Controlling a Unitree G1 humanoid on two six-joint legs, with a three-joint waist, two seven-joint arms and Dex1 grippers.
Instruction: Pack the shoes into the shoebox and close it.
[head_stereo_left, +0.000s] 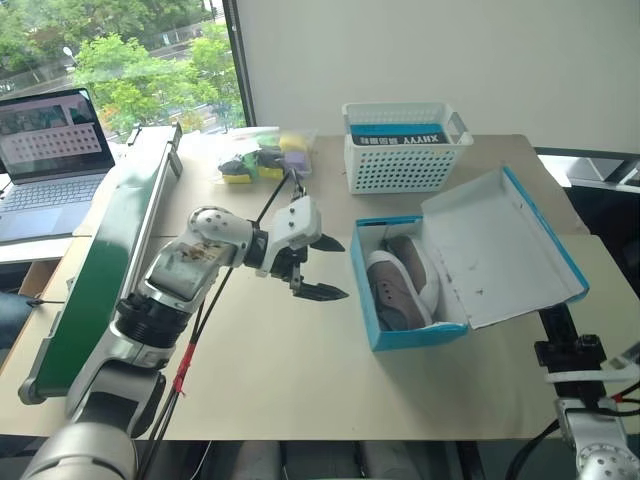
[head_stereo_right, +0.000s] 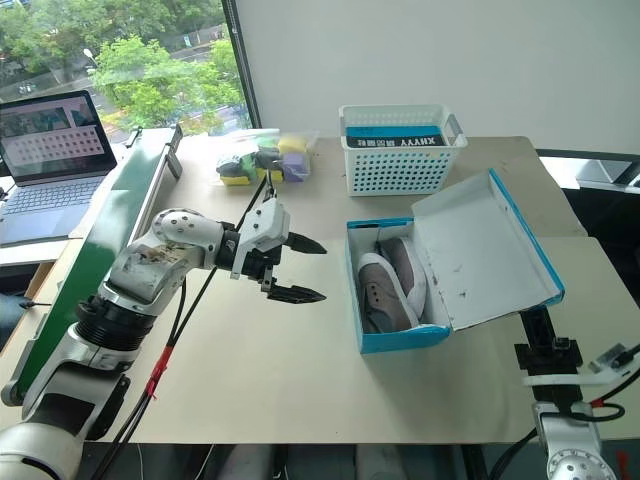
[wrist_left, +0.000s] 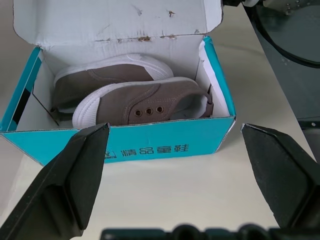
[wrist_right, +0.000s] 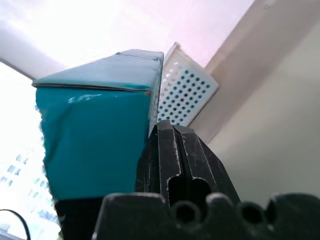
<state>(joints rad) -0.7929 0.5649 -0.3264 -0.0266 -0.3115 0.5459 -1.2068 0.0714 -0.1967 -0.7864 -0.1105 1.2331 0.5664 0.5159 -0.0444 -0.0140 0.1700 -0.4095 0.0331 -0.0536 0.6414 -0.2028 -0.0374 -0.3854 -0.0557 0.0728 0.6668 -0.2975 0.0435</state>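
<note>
The shoebox (head_stereo_left: 415, 338) is bright blue and stands open on the table, its white-lined lid (head_stereo_left: 500, 245) leaning back to the right. Both grey-beige shoes (head_stereo_left: 400, 285) lie inside it side by side; the left wrist view shows these shoes (wrist_left: 135, 95) over the box's front wall (wrist_left: 150, 145). My left gripper (head_stereo_left: 342, 268) hovers open just left of the box, fingers pointing at it, with nothing between them. My right gripper (head_stereo_left: 553, 322) is shut and empty, low at the table's right edge, its tips (wrist_right: 167, 130) just below the lid's blue outer face (wrist_right: 95, 140).
A white lattice basket (head_stereo_left: 405, 165) holding a smaller blue-and-black box stands behind the shoebox. A bag of colourful items (head_stereo_left: 262, 158) lies at the back. A long green board (head_stereo_left: 110, 250) runs along the table's left side, with a laptop (head_stereo_left: 50, 150) beyond it.
</note>
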